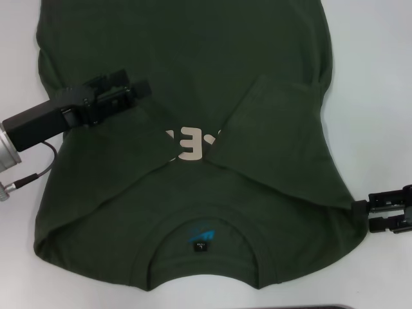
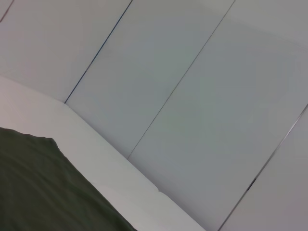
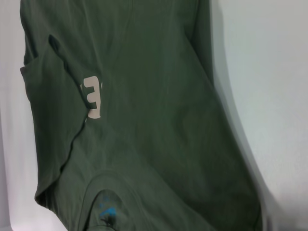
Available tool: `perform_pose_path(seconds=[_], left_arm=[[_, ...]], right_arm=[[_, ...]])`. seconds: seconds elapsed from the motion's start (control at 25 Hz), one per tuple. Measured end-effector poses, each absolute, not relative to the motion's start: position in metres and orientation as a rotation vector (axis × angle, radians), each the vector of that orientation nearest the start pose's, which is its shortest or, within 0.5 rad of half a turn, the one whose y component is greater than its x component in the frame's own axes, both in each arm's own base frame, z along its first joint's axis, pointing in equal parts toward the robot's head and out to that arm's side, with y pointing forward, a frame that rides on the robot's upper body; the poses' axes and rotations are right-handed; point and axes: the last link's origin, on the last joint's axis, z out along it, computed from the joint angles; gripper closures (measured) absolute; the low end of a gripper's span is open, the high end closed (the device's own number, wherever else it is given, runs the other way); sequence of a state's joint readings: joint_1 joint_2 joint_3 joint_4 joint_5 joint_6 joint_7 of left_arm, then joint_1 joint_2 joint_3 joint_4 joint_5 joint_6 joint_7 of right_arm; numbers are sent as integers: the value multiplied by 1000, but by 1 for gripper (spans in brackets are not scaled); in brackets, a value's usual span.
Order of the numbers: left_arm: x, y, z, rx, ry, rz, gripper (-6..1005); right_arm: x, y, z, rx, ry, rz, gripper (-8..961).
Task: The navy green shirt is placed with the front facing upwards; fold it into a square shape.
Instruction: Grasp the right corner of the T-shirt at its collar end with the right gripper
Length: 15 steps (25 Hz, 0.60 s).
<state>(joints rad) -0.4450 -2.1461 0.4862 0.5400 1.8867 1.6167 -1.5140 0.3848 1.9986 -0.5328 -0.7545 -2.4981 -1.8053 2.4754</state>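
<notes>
The navy green shirt (image 1: 193, 58) lies flat on the white table (image 1: 373, 77), its collar (image 1: 203, 222) and neck label (image 1: 201, 241) toward me. Both sleeves are folded inward over the chest. The right sleeve (image 1: 270, 129) covers part of the pale letters (image 1: 193, 147). My left gripper (image 1: 138, 89) hovers over the shirt's left side, by the folded left sleeve. At the shirt's right shoulder edge, my right gripper (image 1: 376, 211) is open, its tips just touching the cloth. The left wrist view catches a corner of the shirt (image 2: 38, 187). The right wrist view shows most of the shirt (image 3: 154, 120).
Bare white tabletop (image 1: 19, 257) flanks the shirt on both sides. Pale wall panels (image 2: 192, 96) rise behind the table's far edge. A thin dark object (image 1: 328, 307) shows at the near edge of the head view.
</notes>
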Motion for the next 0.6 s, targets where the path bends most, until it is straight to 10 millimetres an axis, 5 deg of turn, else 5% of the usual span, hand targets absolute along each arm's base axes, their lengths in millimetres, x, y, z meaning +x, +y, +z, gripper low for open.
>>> perform_pose_path(seconds=[0.12, 0.6], left_arm=[[-275, 300, -11, -2405, -1079, -1145, 115], [-276, 300, -11, -2404, -1080, -1144, 114]], right_arm=[[350, 243, 41, -2086, 2345, 216, 75], [348, 248, 41, -2064, 2366, 198, 462]])
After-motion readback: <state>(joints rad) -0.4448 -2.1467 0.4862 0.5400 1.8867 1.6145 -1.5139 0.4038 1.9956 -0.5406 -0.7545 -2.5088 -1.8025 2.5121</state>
